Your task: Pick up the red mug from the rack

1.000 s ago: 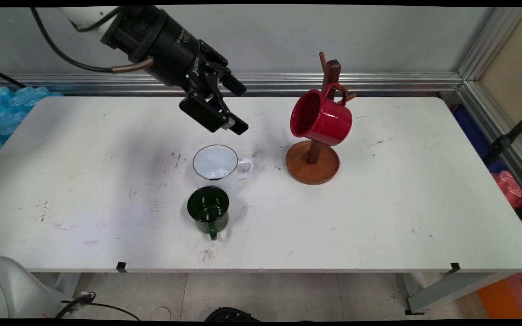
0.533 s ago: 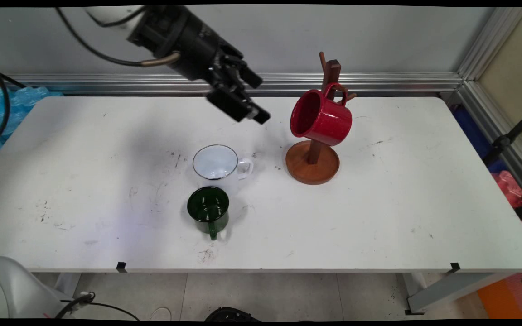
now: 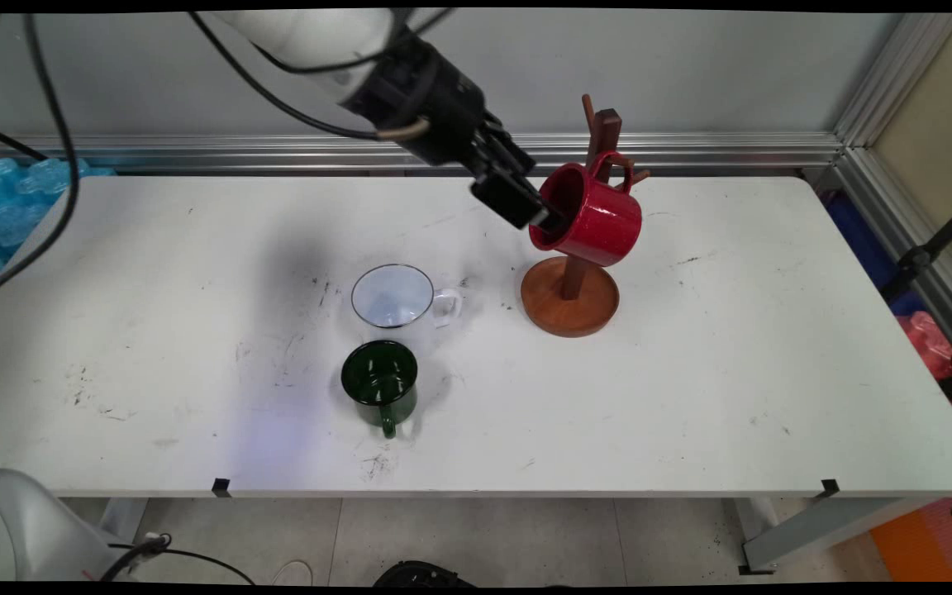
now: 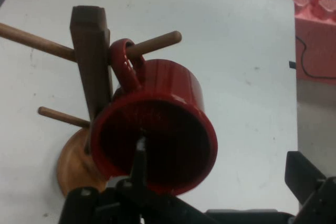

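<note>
Main view, pincer (image 3: 544, 216): upper centre, at the red mug's (image 3: 592, 219) mouth.
Main view, red mug: hangs by its handle on the wooden mug tree (image 3: 571, 285), right of centre.
Main view, bench (image 3: 691, 372): white mug (image 3: 397, 299) and green mug (image 3: 380, 380) at centre.
Hand view, pincer (image 4: 220, 182): released, one finger inside the rim, the other outside at lower right.
</note>
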`<action>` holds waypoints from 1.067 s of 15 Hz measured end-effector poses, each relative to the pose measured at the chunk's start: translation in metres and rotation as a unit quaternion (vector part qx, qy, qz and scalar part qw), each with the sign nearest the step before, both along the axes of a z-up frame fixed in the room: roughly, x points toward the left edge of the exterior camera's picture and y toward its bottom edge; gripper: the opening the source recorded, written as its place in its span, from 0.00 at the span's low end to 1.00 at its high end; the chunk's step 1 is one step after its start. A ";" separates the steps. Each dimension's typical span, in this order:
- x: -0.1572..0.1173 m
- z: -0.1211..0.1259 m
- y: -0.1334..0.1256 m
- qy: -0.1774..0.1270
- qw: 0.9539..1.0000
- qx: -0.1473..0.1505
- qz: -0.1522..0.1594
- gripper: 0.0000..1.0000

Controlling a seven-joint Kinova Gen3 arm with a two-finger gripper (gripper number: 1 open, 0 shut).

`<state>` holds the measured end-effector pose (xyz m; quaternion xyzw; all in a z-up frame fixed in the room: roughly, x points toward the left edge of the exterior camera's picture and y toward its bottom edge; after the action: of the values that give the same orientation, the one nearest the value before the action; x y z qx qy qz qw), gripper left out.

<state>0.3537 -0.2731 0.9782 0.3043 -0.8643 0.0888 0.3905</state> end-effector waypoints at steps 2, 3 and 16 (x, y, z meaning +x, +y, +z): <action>-0.011 -0.010 -0.007 0.005 1.000 0.015 0.008 1.00; -0.014 -0.013 -0.009 0.007 1.000 0.019 0.010 1.00; -0.049 -0.048 -0.031 0.037 0.996 0.071 0.050 1.00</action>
<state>0.3043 -0.3042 0.9305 0.3766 -0.8372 0.0355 0.3949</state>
